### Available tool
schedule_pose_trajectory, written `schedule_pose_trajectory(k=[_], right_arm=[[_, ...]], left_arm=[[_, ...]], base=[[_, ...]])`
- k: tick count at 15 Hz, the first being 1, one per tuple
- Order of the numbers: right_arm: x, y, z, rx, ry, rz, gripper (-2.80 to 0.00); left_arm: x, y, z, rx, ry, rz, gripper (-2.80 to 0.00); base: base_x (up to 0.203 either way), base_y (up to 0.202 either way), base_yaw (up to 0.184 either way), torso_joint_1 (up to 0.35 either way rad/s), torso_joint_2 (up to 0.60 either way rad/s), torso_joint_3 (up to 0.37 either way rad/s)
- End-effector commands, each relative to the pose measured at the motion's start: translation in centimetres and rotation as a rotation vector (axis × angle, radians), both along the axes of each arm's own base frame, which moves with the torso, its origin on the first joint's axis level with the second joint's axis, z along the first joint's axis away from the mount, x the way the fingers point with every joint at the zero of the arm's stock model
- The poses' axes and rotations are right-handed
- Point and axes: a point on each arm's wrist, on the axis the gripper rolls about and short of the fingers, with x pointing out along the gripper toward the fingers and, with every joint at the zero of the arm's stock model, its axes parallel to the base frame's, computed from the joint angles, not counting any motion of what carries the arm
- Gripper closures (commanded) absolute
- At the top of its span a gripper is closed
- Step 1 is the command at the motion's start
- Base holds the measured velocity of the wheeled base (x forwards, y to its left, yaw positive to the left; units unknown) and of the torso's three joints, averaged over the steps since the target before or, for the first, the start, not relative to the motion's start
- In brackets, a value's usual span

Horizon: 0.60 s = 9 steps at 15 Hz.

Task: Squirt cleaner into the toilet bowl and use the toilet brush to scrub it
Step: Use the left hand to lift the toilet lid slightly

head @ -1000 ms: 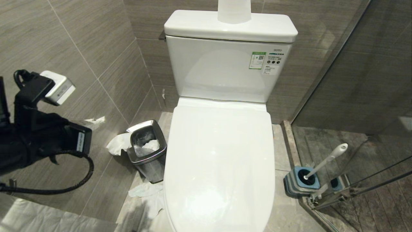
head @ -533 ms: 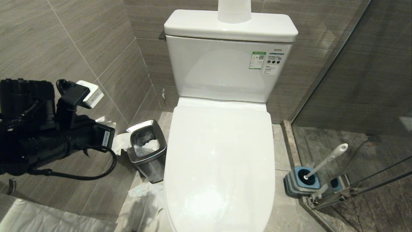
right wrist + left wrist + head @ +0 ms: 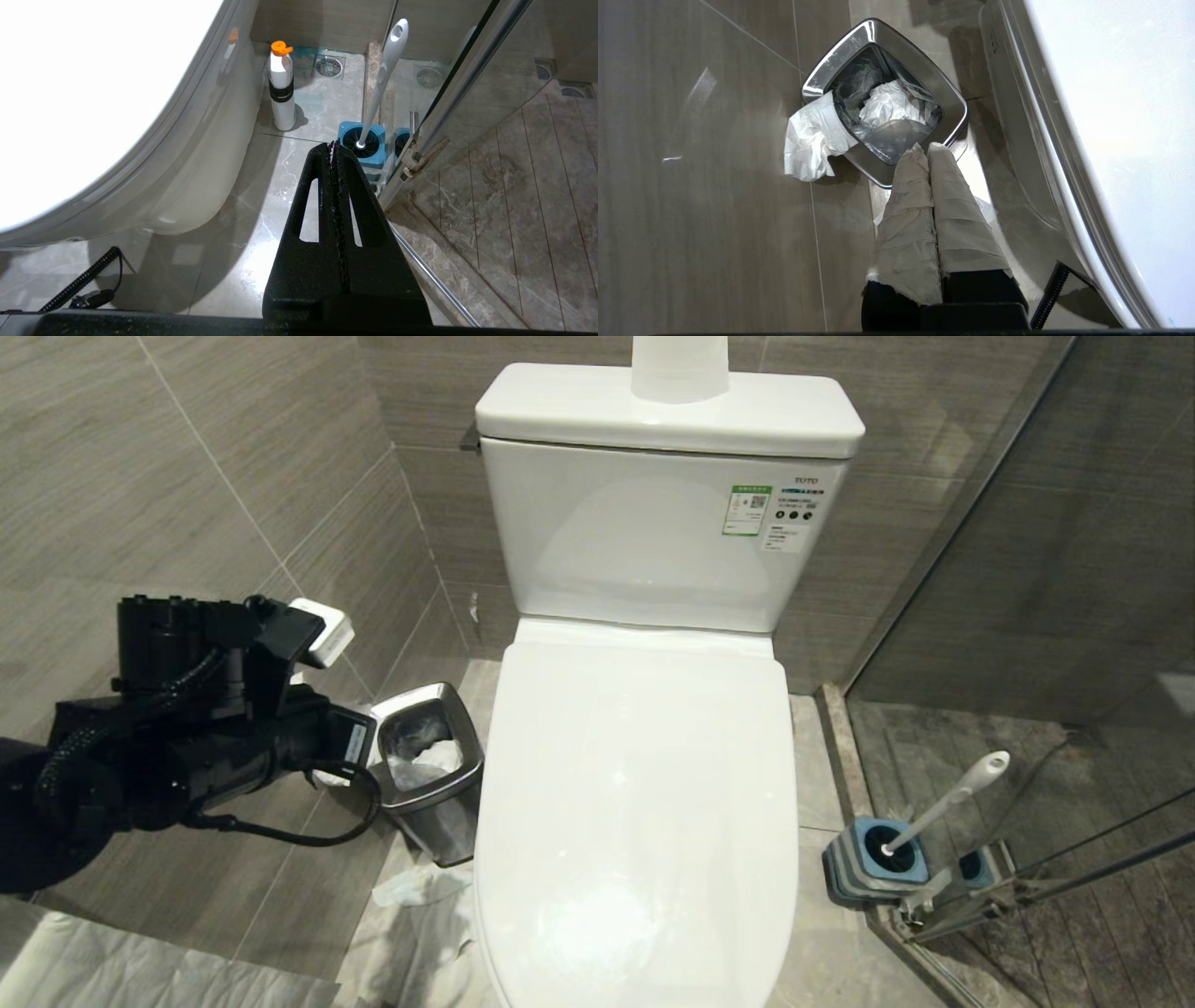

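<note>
Reaching toward a toilet whose lid is down, so lifting it comes first.

From the head, the toilet stands against the back wall, lid flat over the bowl; the left gripper hangs beside the steel bin, and the toilet brush leans in its holder on the floor by the glass screen. The left wrist shows that gripper with paper-wrapped fingers pressed together, holding nothing, over the bin's near corner: I judge it should swing clear of the bin and hook under the lid's edge. The right wrist shows the right gripper clamped empty, held back and pointing toward the brush and a cleaner bottle.
</note>
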Motion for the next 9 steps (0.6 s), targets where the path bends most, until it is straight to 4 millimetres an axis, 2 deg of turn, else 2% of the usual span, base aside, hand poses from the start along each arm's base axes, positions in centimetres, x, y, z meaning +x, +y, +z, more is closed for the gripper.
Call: schedule_pose_trajectory(k=[1,5,9], right_arm=[[0.0,0.0,0.0,0.001,0.001,0.0,0.0],[0.0,0.0,0.0,0.001,0.001,0.0,0.0],[0.0,0.0,0.0,0.001,0.001,0.0,0.0]], left_arm=[[1.1,-0.2,-1.5,0.007,0.043,-0.001,0.0],[2.2,0.9,-3.2,-0.016,0.112,-0.008,0.0],[2.7,0.7,-5.4,-0.132,0.226,-0.031,0.0]], base=[[0.0,0.0,0.0,0.0,0.0,0.0],[0.0,0.0,0.0,0.0,0.0,0.0],[0.0,0.0,0.0,0.0,0.0,0.0]])
